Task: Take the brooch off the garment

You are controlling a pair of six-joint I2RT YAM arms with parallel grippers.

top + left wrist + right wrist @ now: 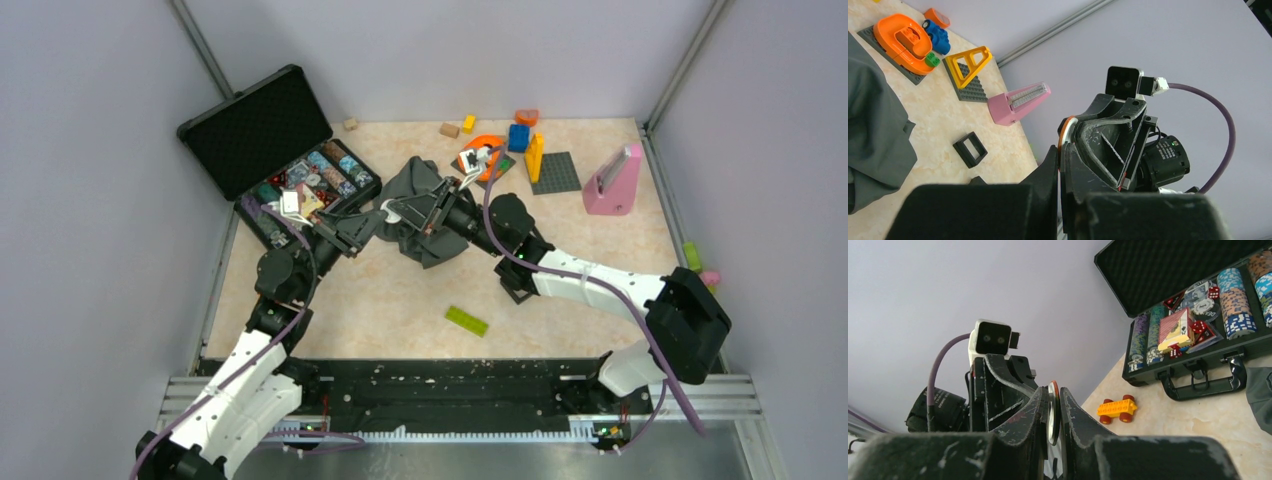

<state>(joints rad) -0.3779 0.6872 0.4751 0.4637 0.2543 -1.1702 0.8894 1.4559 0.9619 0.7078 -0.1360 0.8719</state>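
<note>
The brooch (392, 211) is a small round disc with an orange rim and a white face. It is held edge-on between both grippers, above the table. My left gripper (378, 218) is shut on it in the left wrist view (1063, 160), where its orange rim (1062, 136) shows. My right gripper (405, 212) is shut on the same disc (1053, 405) from the opposite side in the right wrist view (1052, 415). The dark grey garment (425, 245) lies crumpled on the table under the right arm (873, 130) (1260, 395). No cloth shows between the jaws.
An open black case (300, 165) with poker chips stands at the back left (1198, 320). A green brick (466, 320) lies near the front. A pink metronome (612, 180), an orange toy (485, 155), a grey baseplate (555, 172), a black square frame (970, 149) and a yellow toy car (1117, 407) lie around.
</note>
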